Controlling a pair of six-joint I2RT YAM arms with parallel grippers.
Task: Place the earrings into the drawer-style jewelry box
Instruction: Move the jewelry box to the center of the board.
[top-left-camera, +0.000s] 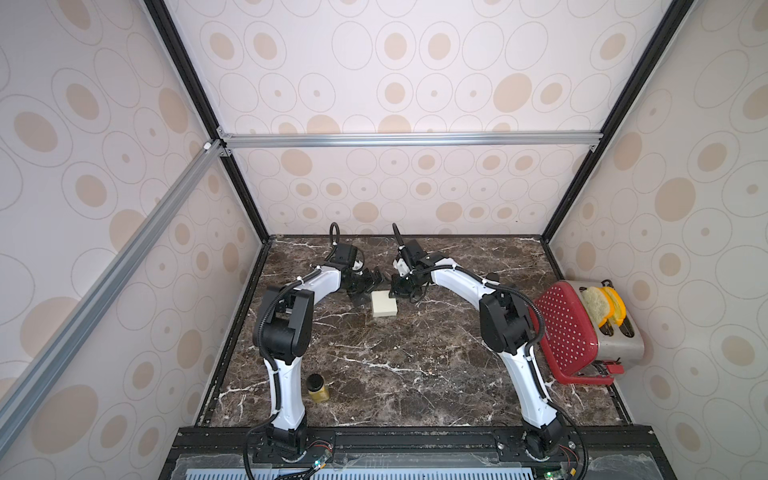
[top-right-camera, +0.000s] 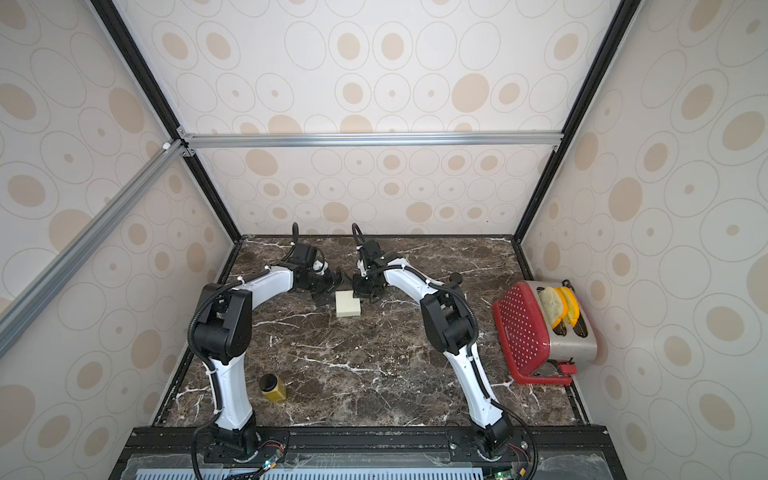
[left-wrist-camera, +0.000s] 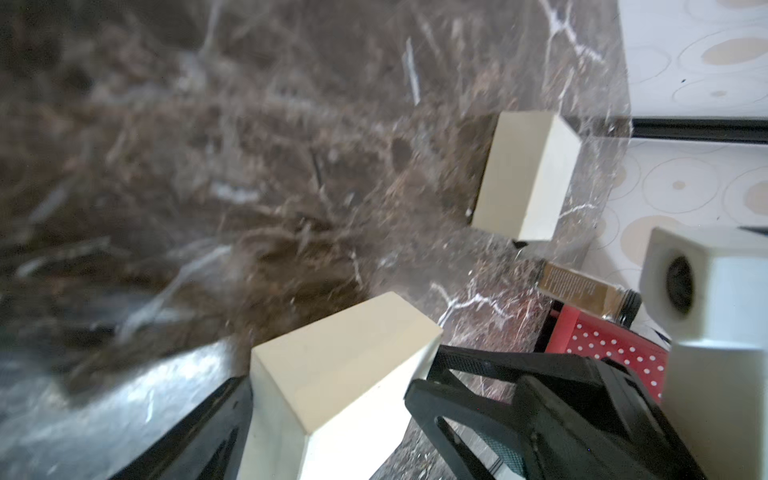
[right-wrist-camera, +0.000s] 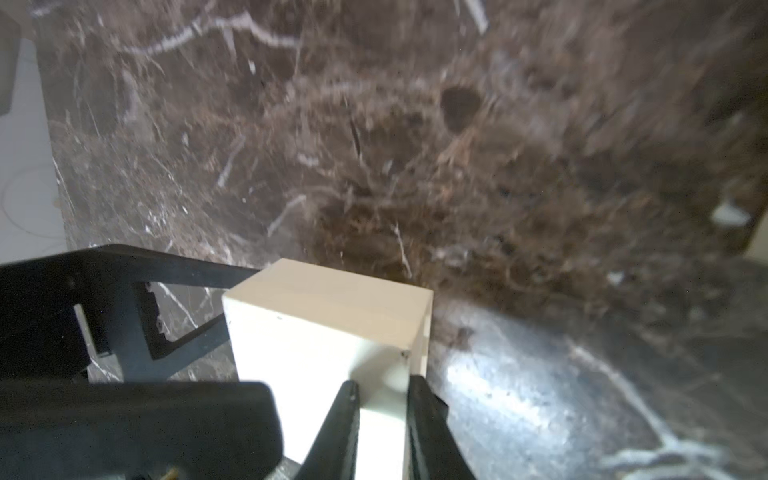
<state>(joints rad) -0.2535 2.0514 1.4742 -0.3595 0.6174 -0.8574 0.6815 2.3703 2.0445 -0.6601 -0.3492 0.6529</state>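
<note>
Jewelry box (top-left-camera: 384, 309) sat within left end effector (top-left-camera: 371, 286), held between its fingers, likely bracing; right end effector (right-wrist-camera: 380, 390) pinched its drawer end, seemingly to pull.

I'm looking into a booth whose walls (top-left-camera: 395, 62) are papered pale cream, with tan ovals and thin ringed outlines. Black corner posts (top-left-camera: 183, 66) run down from the upper corners of the frame. A silver aluminium rail (top-left-camera: 411, 139) crosses the back wall, and a slanting rail (top-left-camera: 104, 286) drops along the left side. The counter (top-left-camera: 415, 365), dark brown marble veined with white, fills the lower middle. The light is soft and even; my right wrist view catches a pale glare (right-wrist-camera: 498, 395) on the stone.
</note>
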